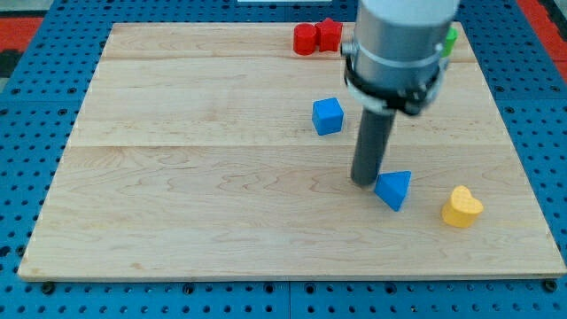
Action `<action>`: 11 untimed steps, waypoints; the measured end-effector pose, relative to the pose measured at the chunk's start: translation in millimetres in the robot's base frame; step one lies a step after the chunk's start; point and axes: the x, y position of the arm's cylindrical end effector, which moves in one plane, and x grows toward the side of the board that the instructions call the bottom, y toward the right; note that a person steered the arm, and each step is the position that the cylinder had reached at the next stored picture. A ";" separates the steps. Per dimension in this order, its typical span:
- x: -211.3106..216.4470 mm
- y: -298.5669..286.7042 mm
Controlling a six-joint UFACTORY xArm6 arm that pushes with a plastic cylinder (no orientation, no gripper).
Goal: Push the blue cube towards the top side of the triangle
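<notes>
My tip (364,180) carries no jaws — it is a bare rod end resting on the wooden board (177,195), so nothing is open, closed or clamped. It stands just beside the left edge of the blue triangle (393,189); contact cannot be confirmed. The blue cube (327,116) lies apart from the tip, toward the view's top and slightly left, and up-left of the triangle. The yellow heart block (462,207) sits to the triangle's right, and two red blocks (317,36) rest near the board's top edge, with a green block (452,39) partly hidden behind the arm.

Recommended procedure: withdraw from the triangle without nudging it, circle to the cube's upper-left side, then push down and to the right through the cube's centre — off-centre contact would likely spin it — stopping when the cube sits just above the triangle.
</notes>
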 end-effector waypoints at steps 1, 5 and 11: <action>23.5 37.6; -139.7 -71.3; -82.3 51.6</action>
